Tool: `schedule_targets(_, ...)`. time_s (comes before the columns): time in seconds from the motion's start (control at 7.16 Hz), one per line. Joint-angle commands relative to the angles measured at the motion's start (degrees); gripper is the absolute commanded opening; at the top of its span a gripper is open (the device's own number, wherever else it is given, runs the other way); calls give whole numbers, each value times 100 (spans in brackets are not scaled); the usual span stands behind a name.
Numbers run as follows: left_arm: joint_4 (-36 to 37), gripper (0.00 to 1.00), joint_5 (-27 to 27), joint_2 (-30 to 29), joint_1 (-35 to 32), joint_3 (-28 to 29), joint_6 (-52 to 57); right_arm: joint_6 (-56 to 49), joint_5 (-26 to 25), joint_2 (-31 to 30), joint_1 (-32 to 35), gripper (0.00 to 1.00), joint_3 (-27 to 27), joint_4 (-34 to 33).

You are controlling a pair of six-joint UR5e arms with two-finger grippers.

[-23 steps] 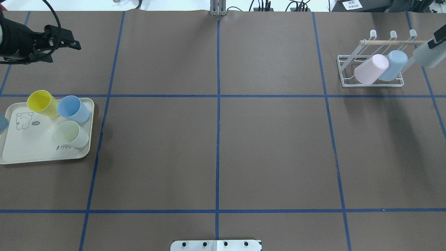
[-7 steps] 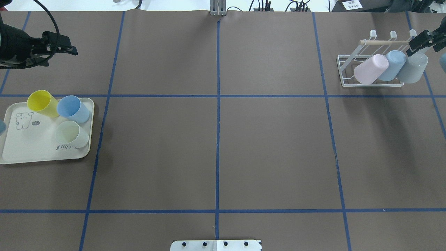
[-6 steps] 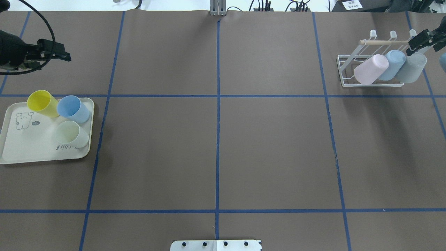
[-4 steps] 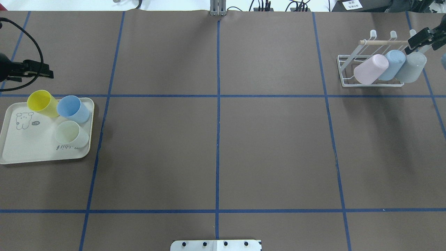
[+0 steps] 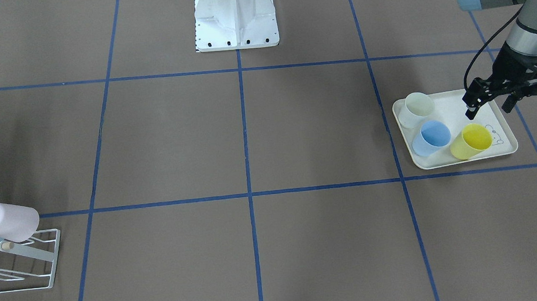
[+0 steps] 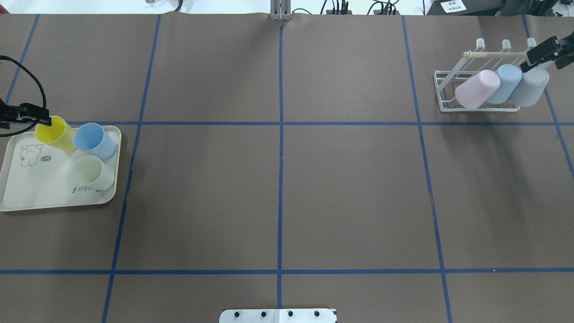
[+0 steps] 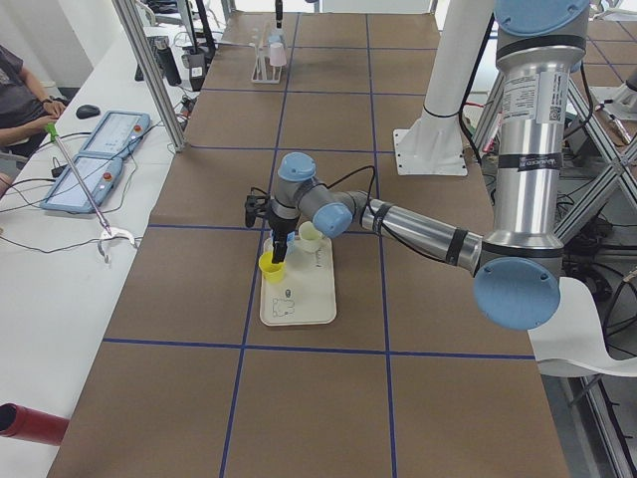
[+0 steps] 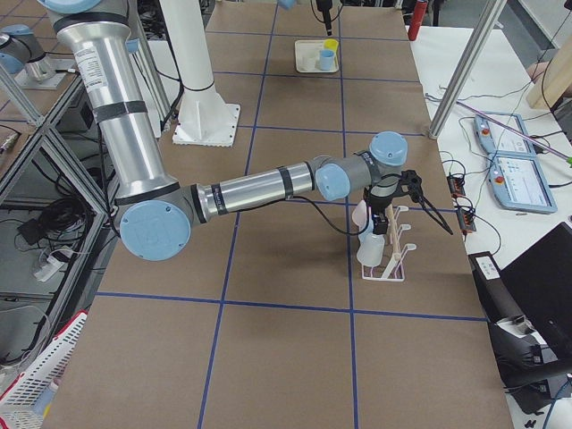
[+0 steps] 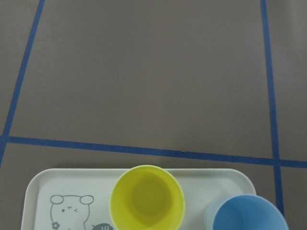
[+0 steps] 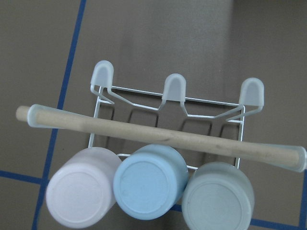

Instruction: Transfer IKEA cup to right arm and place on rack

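Observation:
Three cups stand on the cream tray [image 6: 27, 204]: a yellow cup [image 6: 56, 133], a blue cup [image 6: 94, 140] and a pale cup [image 6: 93, 172]. My left gripper [image 5: 487, 108] hangs open above the tray, over the yellow cup [image 9: 147, 197], with nothing between its fingers. The white wire rack [image 6: 444, 96] at the far right holds a pink cup [image 6: 477, 89], a light blue cup [image 6: 504, 84] and a grey cup [image 6: 529, 86], all upside down. My right gripper [image 6: 549, 54] is open just above the grey cup, by the end of the wooden rod [image 10: 158, 136].
The robot's white base [image 5: 235, 16] stands at the middle of the near table edge. Blue tape lines divide the brown table into squares. A person sits at a side bench with teach pendants [image 7: 90, 159] beyond the table's far edge.
The right gripper has let go of the grey cup, which now rests on the rack. The left gripper has swung from the back left corner toward the tray and come down over the yellow cup.

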Motion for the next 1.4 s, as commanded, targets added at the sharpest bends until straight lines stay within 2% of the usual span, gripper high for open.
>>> schedule_targets(0.0, -25, 97, -340, -218, -28, 522, 14, 69, 32, -98, -9, 99, 189, 1)
schedule_targets(0.14, -7, 97, -648, -237, -124, 610, 15, 69, 84, -106, -9, 99, 189, -7)
schedule_targets(0.56, -68, 91, -713, -457, -125, 1163, 6, 69, 181, -115, -9, 99, 198, 1)
schedule_targets(0.7, -68, 80, -713, -544, -134, 1252, 6, 69, 181, -115, -9, 99, 198, 1)
schedule_targets(0.84, -85, 53, -721, -562, -125, 1348, -3, 69, 207, -115, -9, 99, 198, 1)
schedule_targets(0.98, -86, 4, -739, -562, -134, 1349, -3, 69, 216, -115, -9, 99, 207, 1)
schedule_targets(1.26, -86, 0, -914, -554, -134, 1314, -3, 69, 216, -115, -9, 99, 207, 10)
